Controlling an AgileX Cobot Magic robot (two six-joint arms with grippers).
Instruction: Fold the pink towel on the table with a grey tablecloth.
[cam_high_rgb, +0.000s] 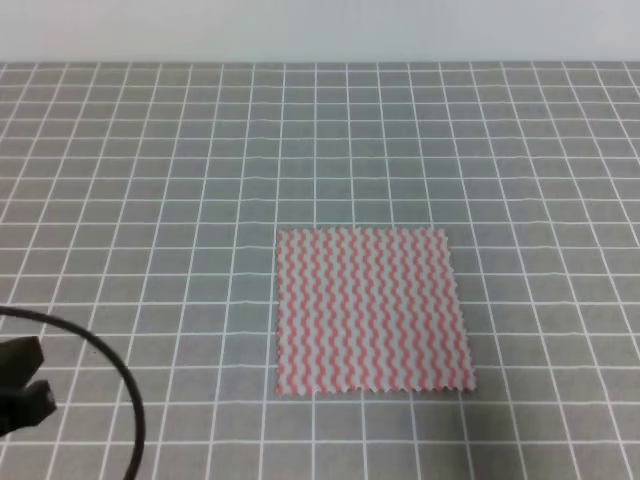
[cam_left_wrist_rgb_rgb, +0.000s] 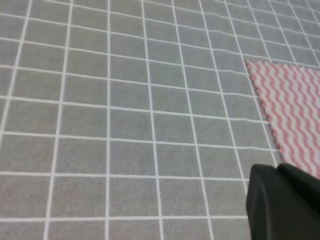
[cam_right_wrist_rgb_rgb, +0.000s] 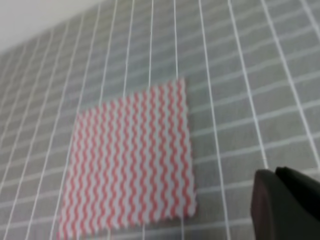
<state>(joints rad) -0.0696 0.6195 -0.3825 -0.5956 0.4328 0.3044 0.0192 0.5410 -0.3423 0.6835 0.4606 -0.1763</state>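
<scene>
The pink towel (cam_high_rgb: 372, 310) lies flat and spread out on the table with a grey tablecloth (cam_high_rgb: 180, 200), a little right of centre. The left wrist view catches its far-left corner (cam_left_wrist_rgb_rgb: 295, 110), and the right wrist view shows almost all of it (cam_right_wrist_rgb_rgb: 132, 160). My left gripper (cam_high_rgb: 45, 378) sits low at the left edge, well apart from the towel, as two dark fingers with a thin gap. Only a dark part of it (cam_left_wrist_rgb_rgb: 285, 205) shows in its wrist view. My right gripper (cam_right_wrist_rgb_rgb: 287, 205) is a dark corner piece right of the towel and is out of the high view.
A black cable (cam_high_rgb: 130, 400) arcs from the left gripper down to the front edge. The white-lined grey cloth runs back to a pale wall (cam_high_rgb: 320, 30) at the far edge.
</scene>
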